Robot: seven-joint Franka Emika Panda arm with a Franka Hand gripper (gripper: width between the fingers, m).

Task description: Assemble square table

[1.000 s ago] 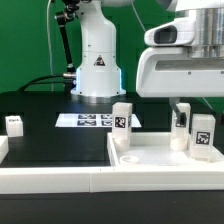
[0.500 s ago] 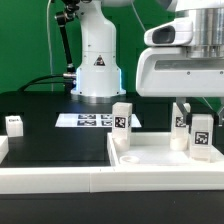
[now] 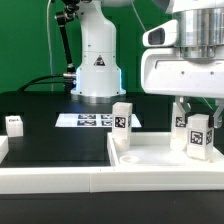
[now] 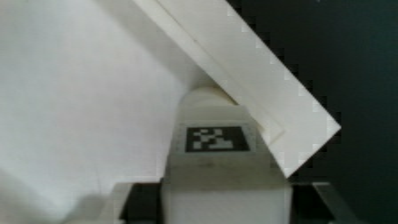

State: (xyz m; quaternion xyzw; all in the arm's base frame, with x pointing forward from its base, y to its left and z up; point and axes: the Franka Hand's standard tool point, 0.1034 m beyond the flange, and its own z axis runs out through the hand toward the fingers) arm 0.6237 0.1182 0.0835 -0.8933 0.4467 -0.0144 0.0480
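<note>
Gripper pinches a tagged leg upright above your square tabletop; second leg stands nearby.

The arm is glossy white with rounded shells, a black triangular mark on its base, black cables alongside, and a blocky white wrist housing.
</note>
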